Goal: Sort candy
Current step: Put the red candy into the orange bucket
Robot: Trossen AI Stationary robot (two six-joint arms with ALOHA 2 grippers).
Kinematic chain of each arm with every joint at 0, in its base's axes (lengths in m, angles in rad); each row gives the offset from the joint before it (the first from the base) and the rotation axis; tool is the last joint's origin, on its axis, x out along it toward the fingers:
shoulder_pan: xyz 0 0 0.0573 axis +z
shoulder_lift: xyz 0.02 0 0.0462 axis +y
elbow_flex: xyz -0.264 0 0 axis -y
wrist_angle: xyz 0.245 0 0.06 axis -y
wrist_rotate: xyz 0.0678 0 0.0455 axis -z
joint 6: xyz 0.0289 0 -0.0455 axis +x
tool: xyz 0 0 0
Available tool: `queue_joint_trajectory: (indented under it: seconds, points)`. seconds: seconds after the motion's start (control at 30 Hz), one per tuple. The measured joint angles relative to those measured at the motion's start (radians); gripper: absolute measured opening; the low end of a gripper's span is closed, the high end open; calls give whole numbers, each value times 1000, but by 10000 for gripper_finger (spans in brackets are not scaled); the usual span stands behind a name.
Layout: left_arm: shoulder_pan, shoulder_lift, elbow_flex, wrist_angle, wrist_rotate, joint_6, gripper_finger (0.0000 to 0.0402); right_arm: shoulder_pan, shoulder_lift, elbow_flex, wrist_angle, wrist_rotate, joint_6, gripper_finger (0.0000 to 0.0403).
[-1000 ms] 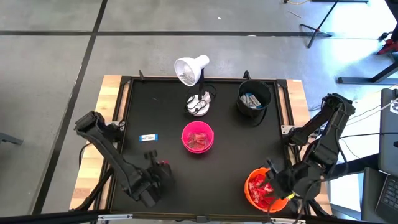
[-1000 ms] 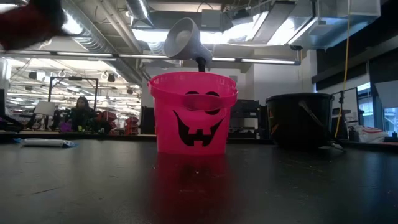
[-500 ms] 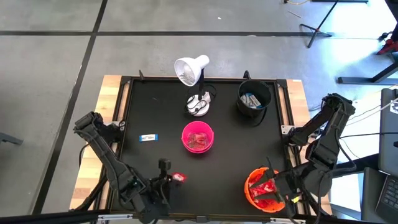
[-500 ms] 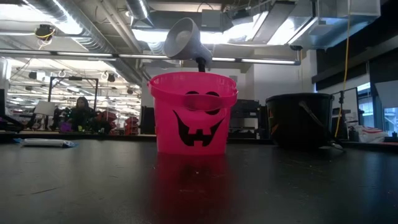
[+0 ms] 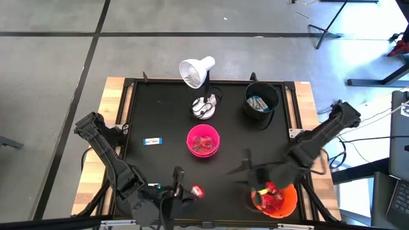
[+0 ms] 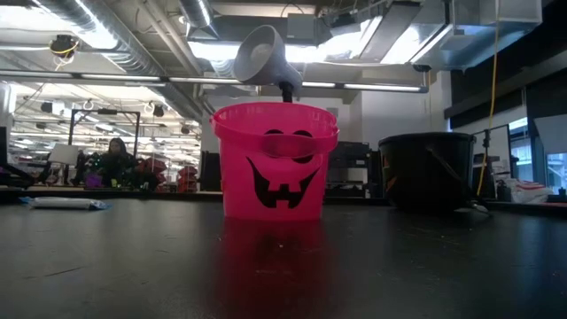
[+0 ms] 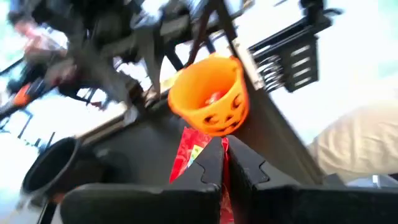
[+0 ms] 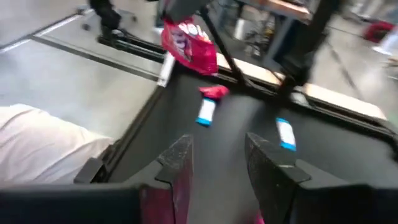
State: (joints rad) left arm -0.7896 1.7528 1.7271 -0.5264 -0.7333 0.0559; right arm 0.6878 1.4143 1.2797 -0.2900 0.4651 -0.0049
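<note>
Nearest the bottom edge of the high view, the left gripper point(image 5: 185, 191) is clamped on a shiny red packet point(image 5: 197, 191), its fingers point(image 7: 208, 168) pressed together around the crinkled wrapper in the left wrist view. The left arm bends in from the lower left, elbow out over the table's wooden edge, forearm lying low along the bottom of the frame and pointing right.

At lower right, the right gripper point(image 5: 250, 172) hangs over the black tabletop just left of the orange bucket point(image 5: 287, 203), which is heaped with red candy point(image 5: 273, 195). Its fingers point(image 8: 177, 158) stand apart with nothing between them. The right arm slants down from the right edge, stretched toward the middle.

At mid-frame stands the pink bucket point(image 5: 203, 141), with red packets inside; in the low view it shows a black grinning face. Left of it a slim white-and-blue bar point(image 5: 153, 141) lies alone on the table point(image 5: 147, 115).

Farther up, the black bucket point(image 5: 262, 101) at upper right holds a white-and-blue bar. The white lamp point(image 5: 199, 80) stands at upper centre, beyond the pink bucket.
</note>
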Motion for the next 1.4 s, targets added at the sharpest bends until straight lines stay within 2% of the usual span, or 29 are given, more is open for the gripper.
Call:
queue_joint_trajectory:
  seconds: [0.17,0.3,0.47,0.53,0.87,1.1,1.2,1.4]
  points:
    - [-2,0,0,85,100,85,0,-80,81,-1,191,-192,-135,140]
    - [-1,0,0,92,104,87,0,-132,124,-1,314,-336,-211,140]
    - [6,0,0,103,113,113,0,-188,179,0,471,-529,-228,140]
    - [16,0,0,111,129,116,0,-202,206,0,521,-576,-228,140]
    - [81,0,0,124,178,165,0,-218,306,0,633,-651,-226,140]
    - [122,0,0,115,221,164,0,-218,309,0,637,-642,-183,138]
    - [130,0,0,114,221,163,0,-218,309,0,638,-641,-183,119]
    - [139,1,0,76,173,65,0,-221,309,0,616,-634,-183,39]
